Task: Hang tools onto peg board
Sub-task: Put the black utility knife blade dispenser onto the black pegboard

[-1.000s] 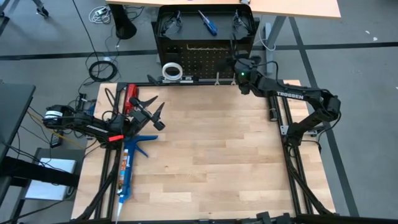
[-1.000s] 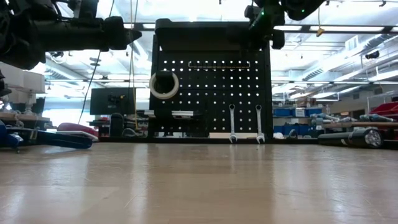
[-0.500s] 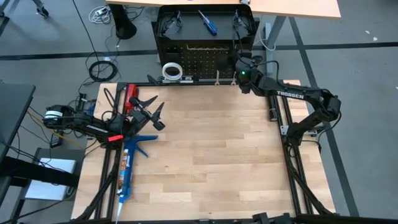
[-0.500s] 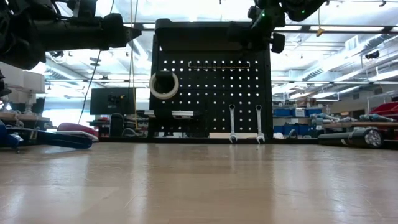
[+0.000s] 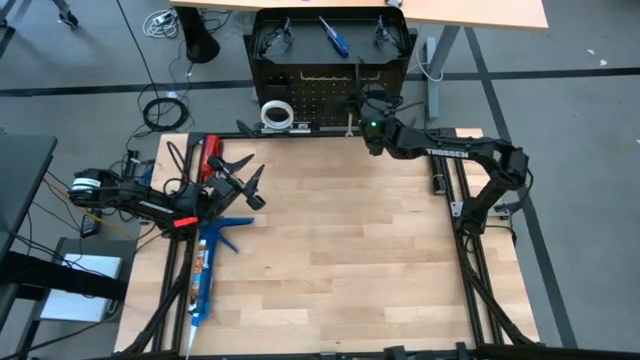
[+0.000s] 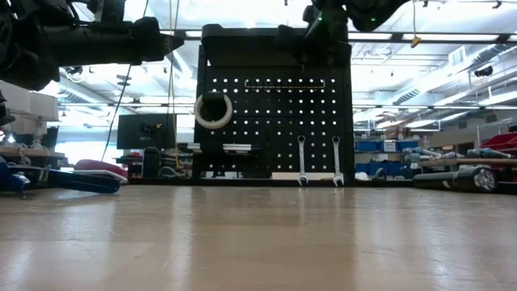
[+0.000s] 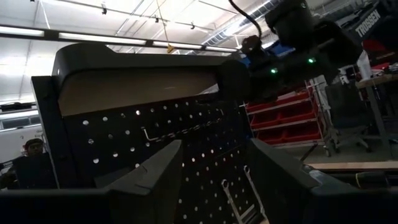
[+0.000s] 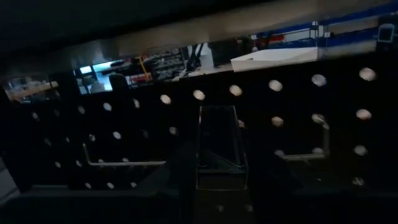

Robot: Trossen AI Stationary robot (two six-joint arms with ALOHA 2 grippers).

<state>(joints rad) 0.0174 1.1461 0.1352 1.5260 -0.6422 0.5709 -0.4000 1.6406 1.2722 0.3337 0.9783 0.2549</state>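
Peg board [image 5: 310,90] stands upright at the far edge of the table. Already hung: white tape roll [image 6: 212,111] on the left, two wrenches [image 6: 301,160] low on the right.

Step in hand, as judged: the right arm works at the board's top right. The right gripper [image 5: 363,98] is up against the top rows, near a long wire hook [image 6: 284,83]. Right wrist view shows a dark box-like piece [image 8: 219,146] between its fingers. Cannot tell what it is, but it's most likely gripped, the fingers slightly open.

The left gripper [image 5: 240,185] waits at the table's left, fingers about half open, nothing in them, beside the red-handled tool [image 5: 211,155] and blue caulking gun [image 5: 205,270].

Next move probably needs fine lining-up with a hook, then letting go only once the item hangs.

Containers: the black tray [image 5: 300,35] behind the board holds two safety glasses [image 5: 272,38] and a blue-handled screwdriver [image 5: 333,38], not yet hung.
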